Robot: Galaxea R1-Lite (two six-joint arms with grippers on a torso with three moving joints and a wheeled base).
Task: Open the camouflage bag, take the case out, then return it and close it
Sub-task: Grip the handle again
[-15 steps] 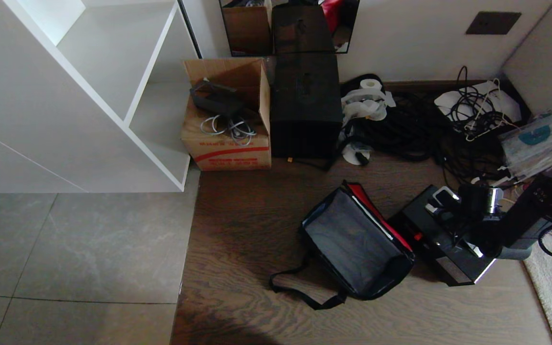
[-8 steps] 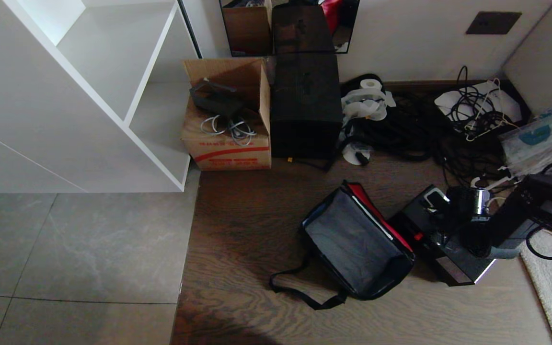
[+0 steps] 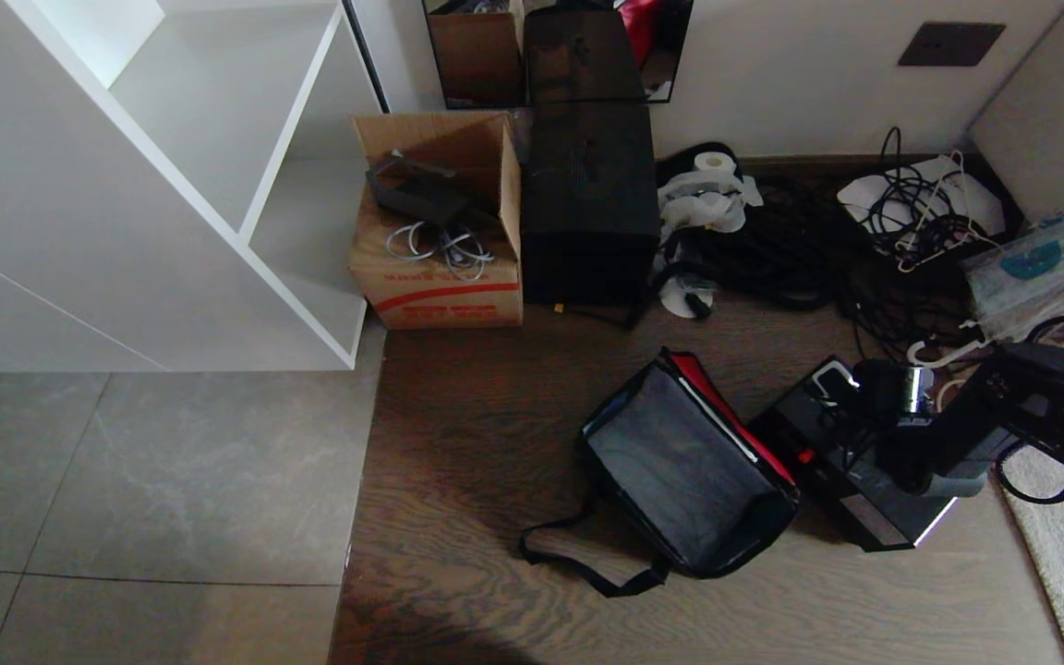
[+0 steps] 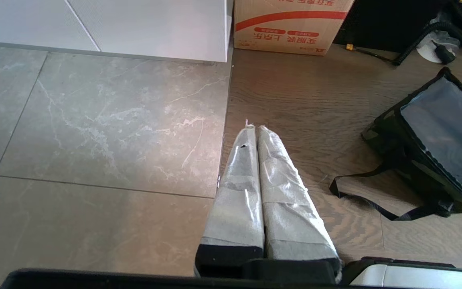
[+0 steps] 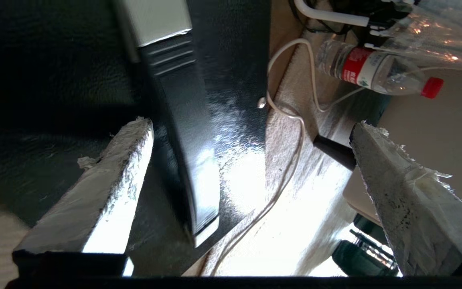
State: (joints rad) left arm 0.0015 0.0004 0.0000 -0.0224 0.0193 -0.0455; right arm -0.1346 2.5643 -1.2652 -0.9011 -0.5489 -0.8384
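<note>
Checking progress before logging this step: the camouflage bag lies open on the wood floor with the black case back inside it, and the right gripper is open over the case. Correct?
Not quite. The head view shows the camouflage bag open but empty; the case lies on the floor beside it. The right gripper is open over the case, as you said.

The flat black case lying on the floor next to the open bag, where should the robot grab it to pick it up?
Best by the black strap-like handle running along the upward face of the flat black hard case, coming from above. The case lies flat on the wooden floor, so its broad body looks too wide for the jaws. The right gripper is open over the handle, one finger on each side.
</note>
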